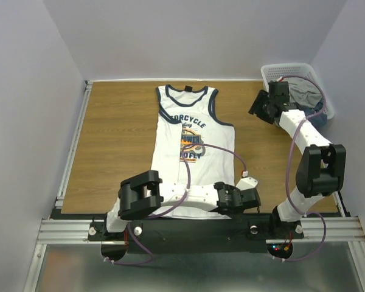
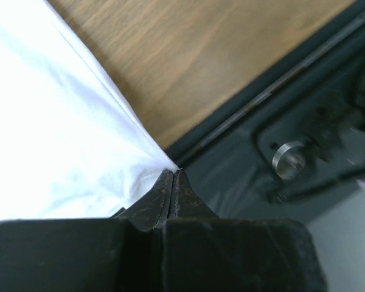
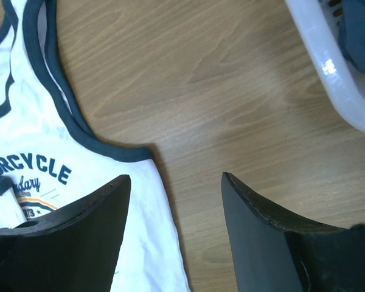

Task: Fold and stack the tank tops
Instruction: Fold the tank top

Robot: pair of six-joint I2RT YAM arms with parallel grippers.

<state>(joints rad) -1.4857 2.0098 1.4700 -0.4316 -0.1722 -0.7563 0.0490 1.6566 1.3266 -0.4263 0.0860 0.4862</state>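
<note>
Clamping left claw (image 2: 173,174) on near-right hem corner of tank top (image 1: 170,140). Hovering right claw (image 3: 176,176) wide apart over worktop (image 3: 231,91).

The widest free room lay on the bare wooden table (image 1: 109,134), left of the tank top (image 1: 194,121). To the shirt's right ran a narrower bare strip, closed at the far corner by the white basket (image 1: 295,66) and overhung by the right arm (image 1: 304,137). The right gripper (image 3: 175,176) stood spread above that bare strip. The left arm (image 1: 188,198) barred the near edge, and the left gripper (image 2: 172,176) was closed, apparently on the hem corner.
</note>
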